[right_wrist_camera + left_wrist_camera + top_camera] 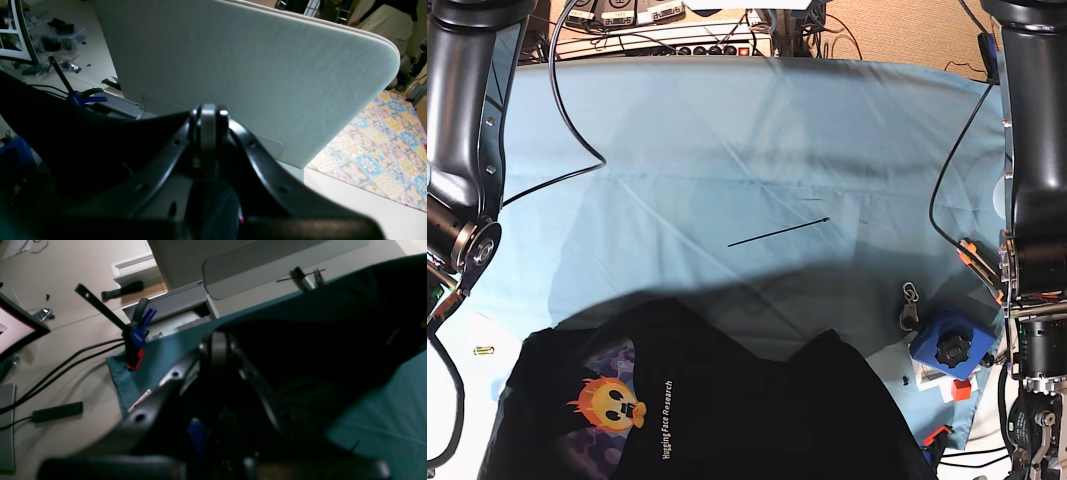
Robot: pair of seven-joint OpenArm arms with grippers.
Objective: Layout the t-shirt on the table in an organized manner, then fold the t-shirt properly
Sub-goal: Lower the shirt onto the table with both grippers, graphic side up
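Observation:
The black t-shirt (727, 410) hangs spread at the near edge of the base view, above the light blue table (727, 140), and casts a shadow on it. Its orange flaming-skull graphic (607, 402) and white text face up at the left. In the left wrist view my left gripper (217, 343) has its jaws together, with black shirt fabric (333, 340) spreading from them over the table cloth (383, 413). In the right wrist view my right gripper (208, 121) is shut too, with black fabric (50, 126) stretching to its left. Both grippers lie outside the base view.
A thin black rod (777, 232) lies mid-table. A blue box with a black knob (947, 345) and a key ring (910, 305) sit near the right edge. A blue clamp (138, 336) grips the table corner. A grey partition (250, 76) stands close behind. Cables (577, 130) cross the far left.

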